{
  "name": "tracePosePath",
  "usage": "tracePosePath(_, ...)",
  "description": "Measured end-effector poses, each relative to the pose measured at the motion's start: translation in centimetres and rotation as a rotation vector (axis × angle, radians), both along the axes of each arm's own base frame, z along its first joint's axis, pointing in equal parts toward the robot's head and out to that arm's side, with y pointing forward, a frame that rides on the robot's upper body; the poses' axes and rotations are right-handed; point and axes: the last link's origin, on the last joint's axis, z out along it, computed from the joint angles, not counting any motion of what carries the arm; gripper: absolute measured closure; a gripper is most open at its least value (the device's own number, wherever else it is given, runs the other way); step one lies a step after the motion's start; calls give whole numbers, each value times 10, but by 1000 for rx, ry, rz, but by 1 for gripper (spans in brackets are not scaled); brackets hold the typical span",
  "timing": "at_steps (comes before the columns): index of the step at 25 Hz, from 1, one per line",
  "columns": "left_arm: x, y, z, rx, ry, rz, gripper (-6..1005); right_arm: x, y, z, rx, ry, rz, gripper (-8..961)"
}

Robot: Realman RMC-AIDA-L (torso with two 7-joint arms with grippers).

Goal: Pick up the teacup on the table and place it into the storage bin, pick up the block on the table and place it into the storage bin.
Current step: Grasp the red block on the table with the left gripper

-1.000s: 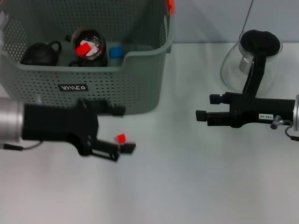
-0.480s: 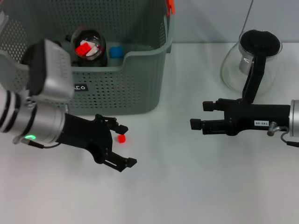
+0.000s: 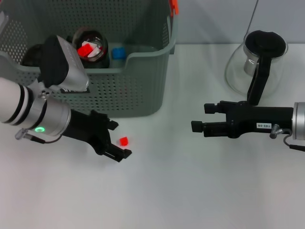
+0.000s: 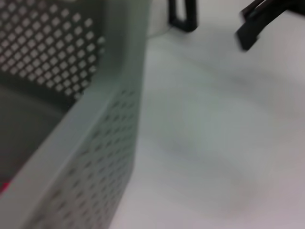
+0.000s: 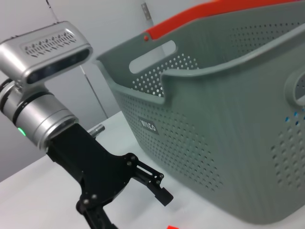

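The small red block (image 3: 124,140) lies on the white table just in front of the storage bin (image 3: 143,90). My left gripper (image 3: 119,140) is low over the table and open, with the block at the mouth of its fingers and not clamped. The right wrist view shows those black fingers (image 5: 151,181) before the bin (image 5: 214,124). My right gripper (image 3: 202,118) hovers open and empty at mid-right. Inside the bin are a dark round vessel (image 3: 29,53) and a glass cup (image 3: 90,45) with red and white pieces. I cannot tell which is the teacup.
A glass carafe (image 3: 257,59) with a black lid and handle stands at the back right, behind my right arm. A blue item (image 3: 117,52) lies in the bin. The bin's perforated wall (image 4: 86,148) fills the left part of the left wrist view.
My left gripper swung round, then drew back to the left and came down overall, so the block now sits at its fingertips. My right gripper crept slightly left. The block stayed put.
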Motion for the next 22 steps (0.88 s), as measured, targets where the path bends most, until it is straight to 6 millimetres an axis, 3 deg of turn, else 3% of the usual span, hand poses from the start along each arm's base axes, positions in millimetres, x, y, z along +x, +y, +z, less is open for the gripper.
tracePosePath(22,40,12,-23,-23,210,66,80,1,-1,-2,4,3,-5,41)
